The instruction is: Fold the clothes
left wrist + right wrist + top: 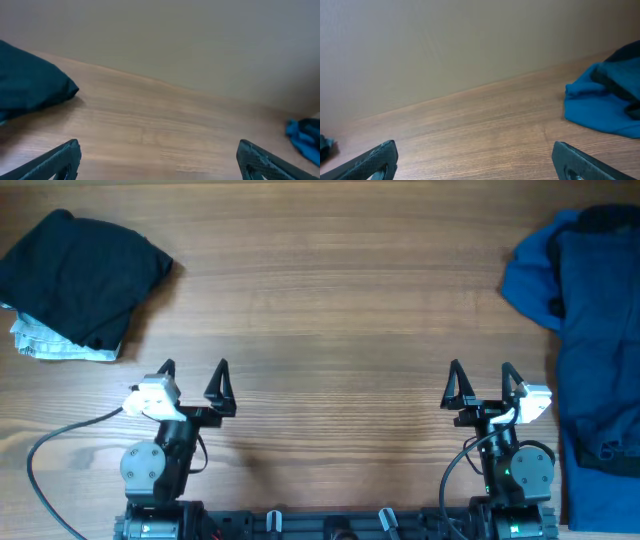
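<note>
My left gripper and right gripper stand wide open, empty, at the table's near edge; black shorts lie bundled far left. I'd drag them centre first.

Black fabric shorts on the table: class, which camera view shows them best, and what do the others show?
The overhead view: the black fabric shorts lie nearly whole, bunched at the far left corner. The left wrist view catches only one rounded end; the right wrist view, a dark scrap at its left edge.
</note>
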